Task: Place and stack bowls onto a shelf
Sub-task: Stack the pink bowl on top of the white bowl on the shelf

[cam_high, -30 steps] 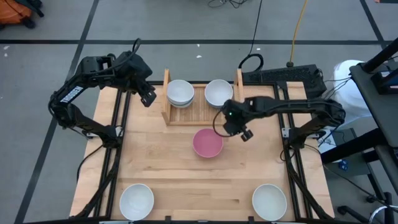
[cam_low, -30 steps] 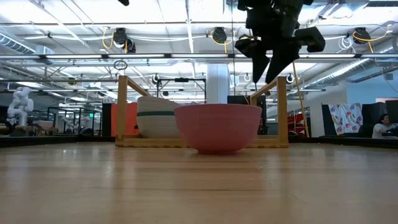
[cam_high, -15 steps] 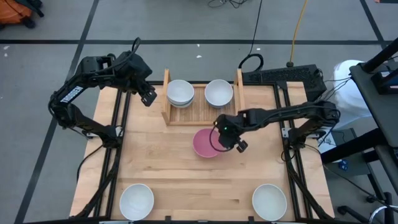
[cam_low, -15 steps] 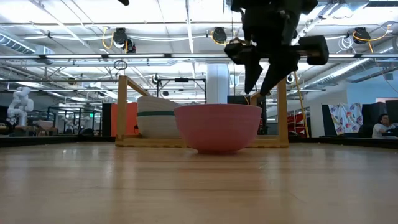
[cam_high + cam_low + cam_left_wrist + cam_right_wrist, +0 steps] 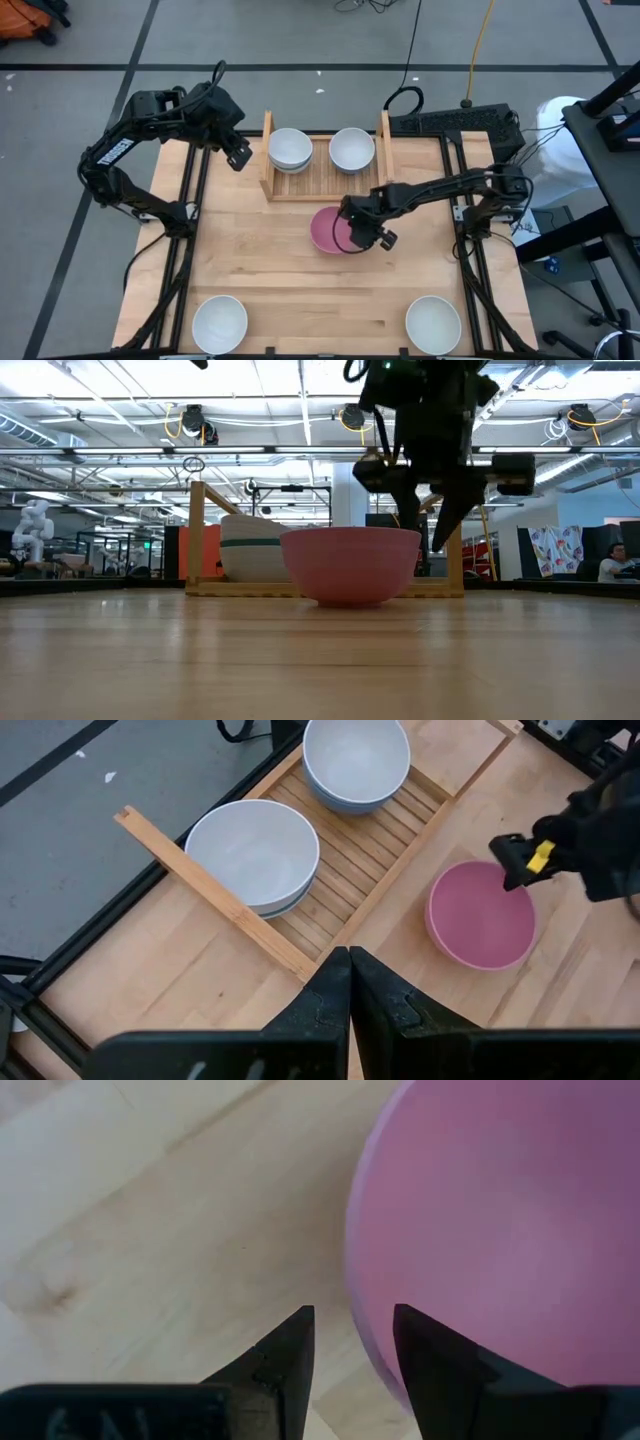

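A pink bowl (image 5: 328, 230) (image 5: 350, 565) stands upright on its base on the wooden table, just in front of the shelf (image 5: 325, 178). My right gripper (image 5: 352, 236) (image 5: 423, 532) (image 5: 352, 1330) is open over the bowl's right rim (image 5: 358, 1270). One finger is outside the wall and the other above the hollow, and I see no touch. The shelf holds a stack of white bowls (image 5: 290, 148) on its left and a white bowl (image 5: 352, 148) on its right. My left gripper (image 5: 238, 157) (image 5: 348, 970) is shut and raised left of the shelf.
Two more white bowls (image 5: 220, 322) (image 5: 433, 324) stand at the table's near edge, left and right. The shelf's upright side boards (image 5: 267, 135) (image 5: 384, 130) flank its bowls. Bare wood lies between the pink bowl and the near bowls.
My right gripper has come down and moved toward the table's near and left edges, from in front of the shelf's right end to the pink bowl's right rim. It has rolled somewhat on the way and stayed open. The bowl has not moved.
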`<state>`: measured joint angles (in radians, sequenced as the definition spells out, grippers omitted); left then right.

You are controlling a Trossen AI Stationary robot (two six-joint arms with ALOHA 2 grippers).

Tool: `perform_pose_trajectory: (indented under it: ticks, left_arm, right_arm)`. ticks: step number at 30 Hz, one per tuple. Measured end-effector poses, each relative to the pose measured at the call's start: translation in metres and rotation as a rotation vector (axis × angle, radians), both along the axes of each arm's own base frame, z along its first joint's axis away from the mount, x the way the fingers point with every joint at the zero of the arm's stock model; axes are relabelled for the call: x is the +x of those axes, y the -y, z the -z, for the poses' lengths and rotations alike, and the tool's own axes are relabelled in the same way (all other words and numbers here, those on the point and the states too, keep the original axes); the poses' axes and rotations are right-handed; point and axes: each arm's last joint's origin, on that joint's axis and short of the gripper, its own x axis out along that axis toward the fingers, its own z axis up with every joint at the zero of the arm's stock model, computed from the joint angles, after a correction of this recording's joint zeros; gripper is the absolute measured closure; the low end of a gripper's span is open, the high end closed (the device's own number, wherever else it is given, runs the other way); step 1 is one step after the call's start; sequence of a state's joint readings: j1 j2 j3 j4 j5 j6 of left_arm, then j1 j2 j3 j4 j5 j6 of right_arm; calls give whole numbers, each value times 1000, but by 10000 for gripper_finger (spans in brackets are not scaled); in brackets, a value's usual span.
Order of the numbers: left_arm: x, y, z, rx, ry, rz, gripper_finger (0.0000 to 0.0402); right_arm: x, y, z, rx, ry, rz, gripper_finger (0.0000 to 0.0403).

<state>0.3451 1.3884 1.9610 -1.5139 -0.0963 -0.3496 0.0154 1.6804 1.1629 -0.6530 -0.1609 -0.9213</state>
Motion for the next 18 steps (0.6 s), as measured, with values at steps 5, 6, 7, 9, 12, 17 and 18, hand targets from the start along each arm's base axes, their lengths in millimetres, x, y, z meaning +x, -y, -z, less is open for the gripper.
perform_pose_trajectory:
  ticks: [5, 6, 7, 9, 12, 17, 18]
  left_arm:
    - [0, 0, 0, 0, 0, 0, 396]
    - [0, 0, 0, 0, 0, 0, 396]
    - [0, 0, 0, 0, 0, 0, 396]
    - [0, 0, 0, 0, 0, 1, 396]
    - [0, 0, 0, 0, 0, 1, 396]
    - [0, 0, 0, 0, 0, 0, 396]
    - [0, 0, 0, 0, 0, 1, 396]
  right_arm:
    - [12, 0, 16, 8, 4, 66, 274]
    - [14, 1, 20, 7, -2, 97, 276]
    - [15, 1, 23, 8, -8, 119, 283]
    - [16, 1, 27, 12, -22, 134, 308]
    - [16, 1, 29, 12, -28, 138, 374]
    - [14, 1, 17, 23, -13, 179, 398]
    - [13, 2, 11, 23, -7, 182, 400]
